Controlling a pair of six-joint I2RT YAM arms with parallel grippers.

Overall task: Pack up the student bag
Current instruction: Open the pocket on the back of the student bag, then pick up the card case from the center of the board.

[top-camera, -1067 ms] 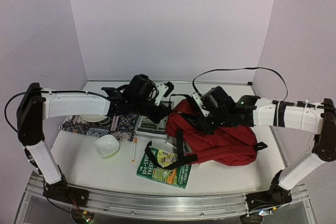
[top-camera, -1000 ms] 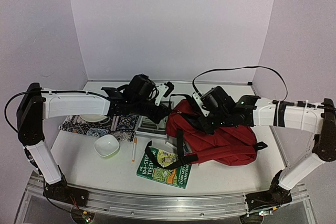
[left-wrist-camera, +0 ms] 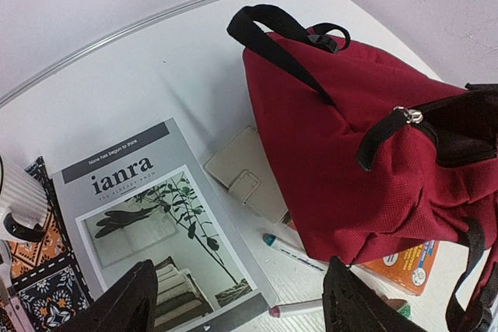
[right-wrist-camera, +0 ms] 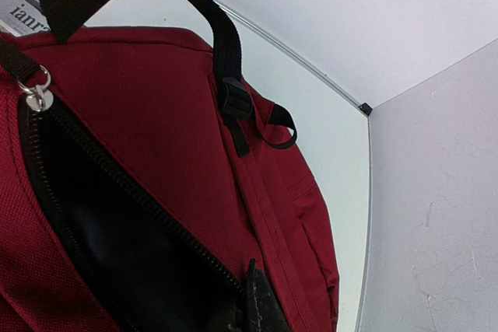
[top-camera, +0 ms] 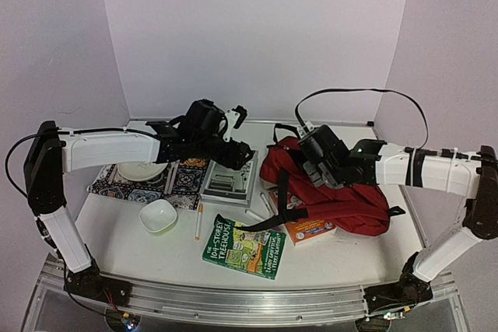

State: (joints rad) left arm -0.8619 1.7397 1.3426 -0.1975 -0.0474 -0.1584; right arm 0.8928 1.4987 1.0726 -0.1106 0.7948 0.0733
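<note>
Bag [top-camera: 346, 204] lies right of centre on the table [top-camera: 132, 246], zipper mouth open, just beside the magazine [left-wrist-camera: 148, 215]. We see the right gripper [right-wrist-camera: 257, 301] clamped on the bag's zipper edge. Left gripper [left-wrist-camera: 240, 293] hovers above the magazine, jaws spread, holding nothing.

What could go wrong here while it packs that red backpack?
Only the right hand pinches the student bag at its zipper edge; the soft fabric might slip and the opening sag shut. The bag lies partly over an orange book and its black strap reaches onto a green book, so tugging may drag them.
</note>
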